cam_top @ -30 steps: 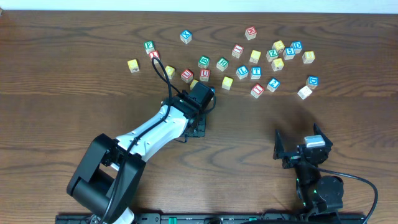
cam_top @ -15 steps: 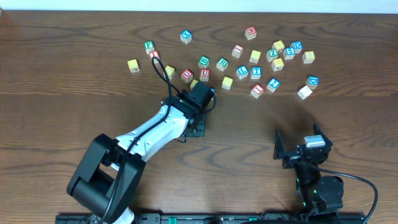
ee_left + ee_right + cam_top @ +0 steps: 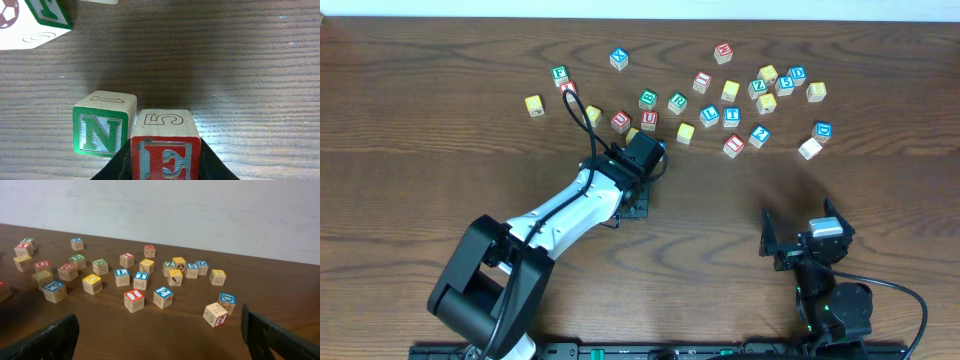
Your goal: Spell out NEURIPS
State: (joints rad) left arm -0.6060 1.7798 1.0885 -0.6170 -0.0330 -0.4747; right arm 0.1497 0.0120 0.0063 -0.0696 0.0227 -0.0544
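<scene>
- The left gripper stays clamped on the red E cube, low over the table, just beside the green N cube.
- The right gripper sits wide open and holds nothing, well apart from the scattered cubes.
- Nothing has shifted since the earlier frames.

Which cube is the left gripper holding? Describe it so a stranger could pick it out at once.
Follow the white left arm across the table to the left gripper at the near edge of the scattered cubes. Clamped in it is the E cube, close beside the N cube. It has a red-framed E and a 5 on top; its neighbour is green with a 1.
</scene>
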